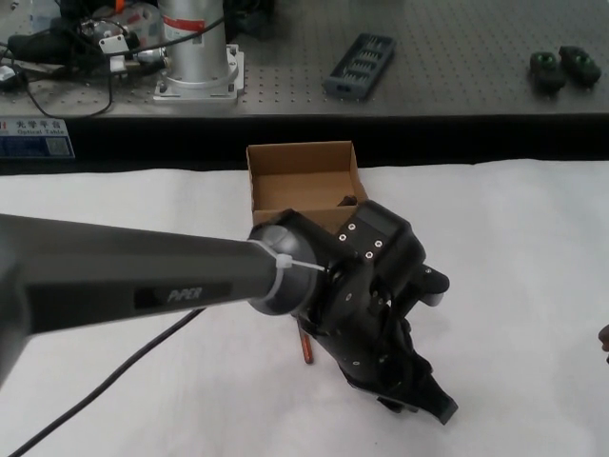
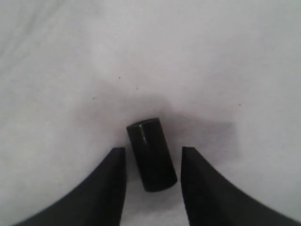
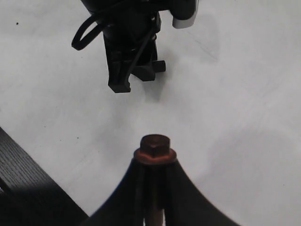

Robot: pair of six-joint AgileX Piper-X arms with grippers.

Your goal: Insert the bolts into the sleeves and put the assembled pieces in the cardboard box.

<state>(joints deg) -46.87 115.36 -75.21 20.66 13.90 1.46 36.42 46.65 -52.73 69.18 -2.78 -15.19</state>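
A short black sleeve lies on the white cloth between the two fingers of my left gripper. That gripper is open, with a small gap on each side of the sleeve. In the high view the left gripper is low over the cloth, in front of the cardboard box. My right gripper is shut on a rusty-brown bolt, whose hex head sticks out past the fingertips. It faces the left gripper across the cloth. Another brown bolt lies on the cloth beside the left arm.
The open box holds a dark item at its right inner corner. Behind the white cloth runs a perforated metal bench with a metal post, cables and a dark tray. A black edge borders the cloth near my right gripper.
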